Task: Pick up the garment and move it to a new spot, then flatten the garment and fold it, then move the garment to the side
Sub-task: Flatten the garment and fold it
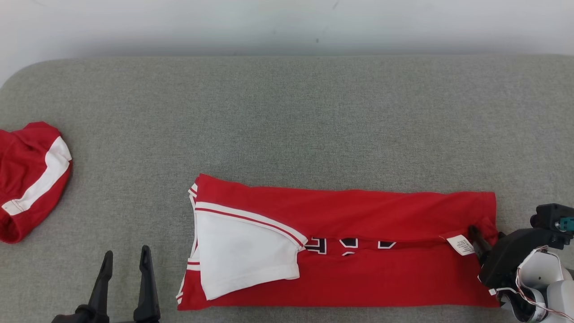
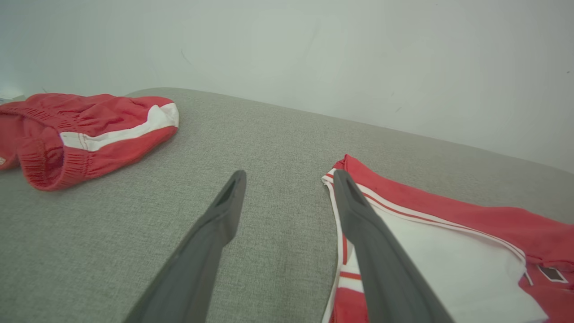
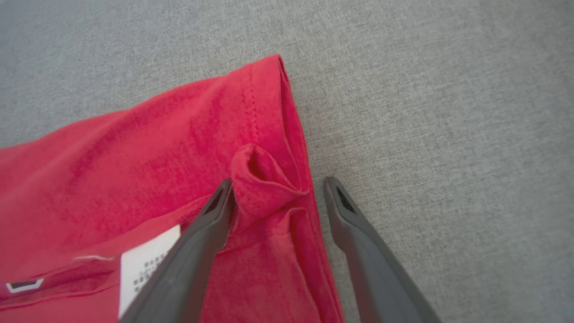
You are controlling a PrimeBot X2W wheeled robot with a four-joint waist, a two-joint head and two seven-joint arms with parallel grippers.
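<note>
At the left edge we see red shorts point(image 1: 31, 179). Lower left, our left gripper point(image 1: 126, 251) hangs spread above the grey surface point(image 1: 287, 112). The folded red garment point(image 1: 381, 215) lies across lower centre. At its right end, our right gripper point(image 3: 278, 183) is spread, straddling a raised pucker of hem.

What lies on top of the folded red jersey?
A white panel lies folded over the jersey; a white label too. The black print is partly hidden by a fold.
</note>
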